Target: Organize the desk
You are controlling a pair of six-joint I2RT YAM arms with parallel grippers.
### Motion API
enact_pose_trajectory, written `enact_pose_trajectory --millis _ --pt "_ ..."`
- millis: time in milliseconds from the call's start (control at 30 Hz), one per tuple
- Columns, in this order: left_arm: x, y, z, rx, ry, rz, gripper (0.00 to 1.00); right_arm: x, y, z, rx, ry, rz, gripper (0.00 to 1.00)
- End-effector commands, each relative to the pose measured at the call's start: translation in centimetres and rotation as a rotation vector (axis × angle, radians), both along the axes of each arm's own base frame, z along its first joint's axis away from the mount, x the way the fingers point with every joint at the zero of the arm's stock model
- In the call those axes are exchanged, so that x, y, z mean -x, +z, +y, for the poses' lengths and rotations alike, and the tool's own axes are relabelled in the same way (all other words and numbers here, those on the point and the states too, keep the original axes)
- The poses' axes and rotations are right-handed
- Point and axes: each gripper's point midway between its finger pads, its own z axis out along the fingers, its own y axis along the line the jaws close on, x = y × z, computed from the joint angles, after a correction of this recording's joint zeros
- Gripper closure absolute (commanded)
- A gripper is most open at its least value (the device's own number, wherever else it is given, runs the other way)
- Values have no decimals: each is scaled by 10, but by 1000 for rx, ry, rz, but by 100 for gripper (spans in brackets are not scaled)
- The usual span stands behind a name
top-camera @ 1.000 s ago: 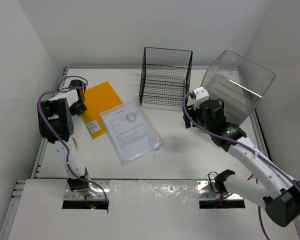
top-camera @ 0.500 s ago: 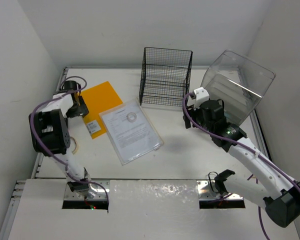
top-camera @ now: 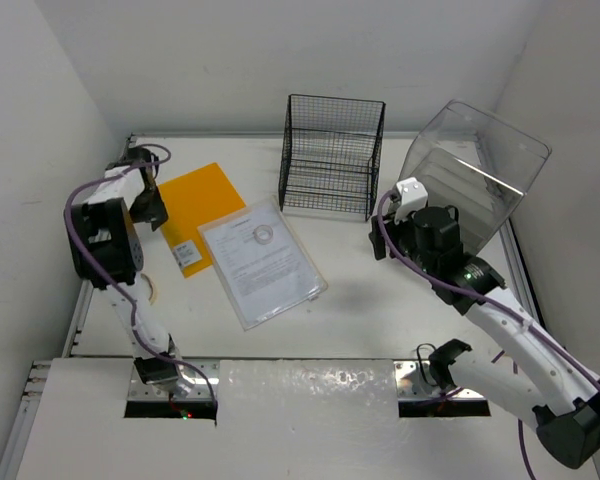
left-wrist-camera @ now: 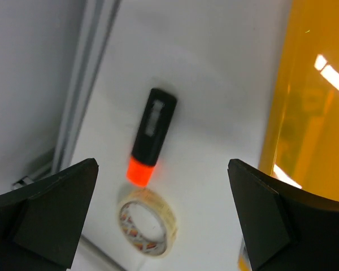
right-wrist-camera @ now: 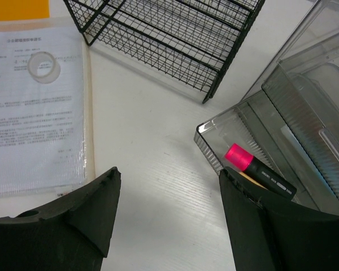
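Observation:
The desk [top-camera: 360, 300] is a white tabletop with silver rails. My left gripper [top-camera: 145, 203] hovers at its far left beside an orange folder [top-camera: 202, 205]; it [left-wrist-camera: 161, 165] is open above a black highlighter with an orange cap [left-wrist-camera: 150, 135] and a roll of tape [left-wrist-camera: 147, 221], holding nothing. My right gripper [top-camera: 392, 232] stands open and empty in front of the clear drawer box [top-camera: 475, 170]. In the right wrist view it [right-wrist-camera: 169, 172] is over bare desk, left of the open drawer [right-wrist-camera: 206, 141], where a pink-capped highlighter [right-wrist-camera: 260, 169] lies.
A black wire-mesh rack [top-camera: 330, 155] stands at the back centre. A clear sleeve with a printed sheet [top-camera: 265, 265] lies mid-desk, overlapping the folder, with a clear tape roll [top-camera: 263, 235] on it. The left rail [left-wrist-camera: 87, 73] runs close to the highlighter.
My left arm has swung and its gripper has turned and risen slightly, staying open. The right arm has risen slightly, jaws unchanged.

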Motion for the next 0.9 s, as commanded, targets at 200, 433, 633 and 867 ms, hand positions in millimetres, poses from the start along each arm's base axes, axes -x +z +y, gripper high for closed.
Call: enact_pose_trajectory --millis 200,433,633,867 --pt "-7 -18 -11 63 217 -7 0 4 23 4 -88 -6 -70 32" --pt "-38 -29 -10 60 307 -65 0 -3 25 12 -81 0 -40 33" --pt "-59 -44 -12 135 360 -58 0 -4 27 14 -65 -13 -45 34" --pt "-68 -45 -12 171 323 -51 0 -4 23 15 -38 -12 -39 33"
